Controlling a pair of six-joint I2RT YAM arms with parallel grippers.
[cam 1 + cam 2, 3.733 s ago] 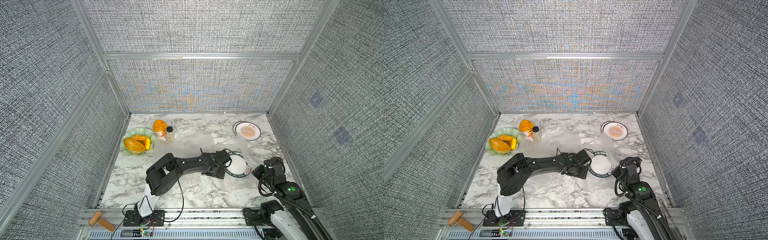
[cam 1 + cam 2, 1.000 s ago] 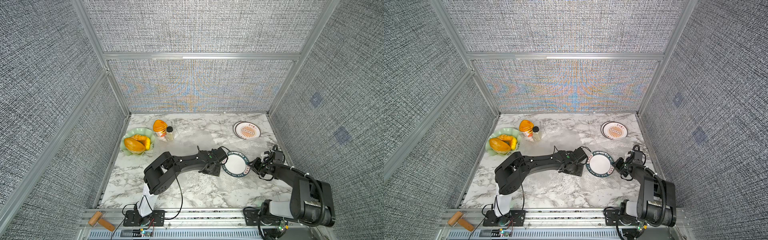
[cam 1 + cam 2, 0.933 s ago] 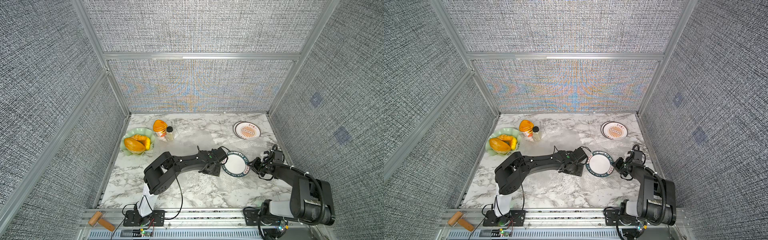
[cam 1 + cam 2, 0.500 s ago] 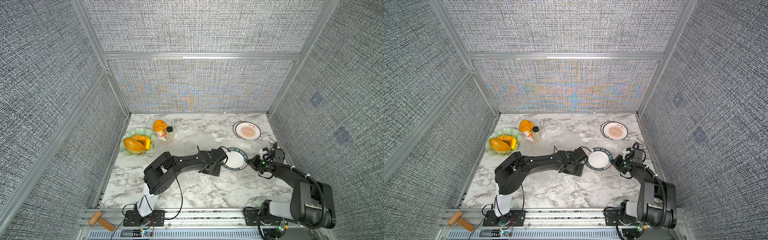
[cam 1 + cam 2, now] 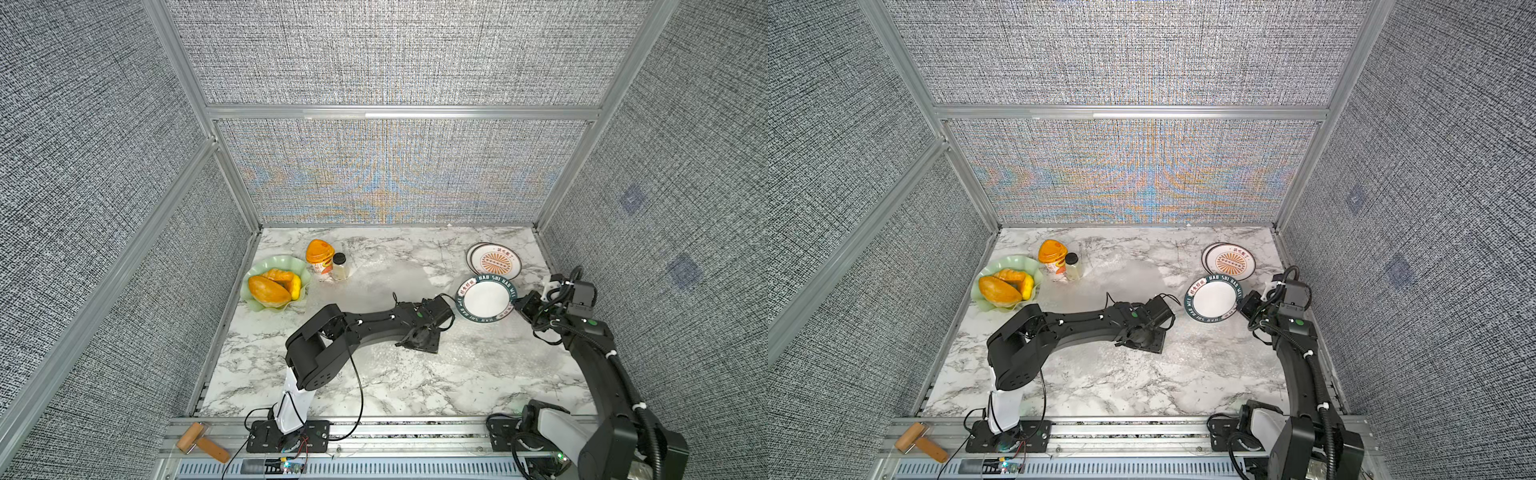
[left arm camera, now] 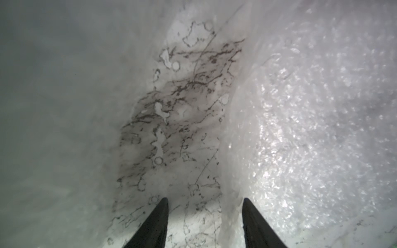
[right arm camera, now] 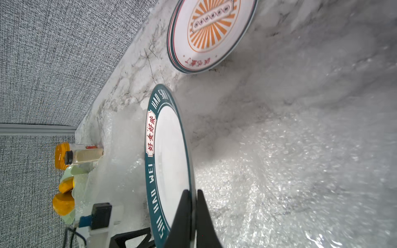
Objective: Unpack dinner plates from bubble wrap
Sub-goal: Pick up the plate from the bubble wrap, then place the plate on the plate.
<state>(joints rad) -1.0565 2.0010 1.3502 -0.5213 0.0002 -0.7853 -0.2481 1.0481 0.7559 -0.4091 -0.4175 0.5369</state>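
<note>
Right fingers had closed on the green-rimmed plate edge, tilting it up from the bubble wrap; left fingers stayed apart.

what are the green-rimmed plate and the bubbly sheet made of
Green-rimmed plate: probably glazed ceramic, maybe melamine; smooth glossy white face, crisp printed band.
Bubbly sheet: thin clear plastic; small air bubbles glint, and the marble shows through.

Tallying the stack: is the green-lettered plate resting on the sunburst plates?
No, the right wrist view shows the right gripper holding the green-lettered plate apart from the sunburst plates.
</note>
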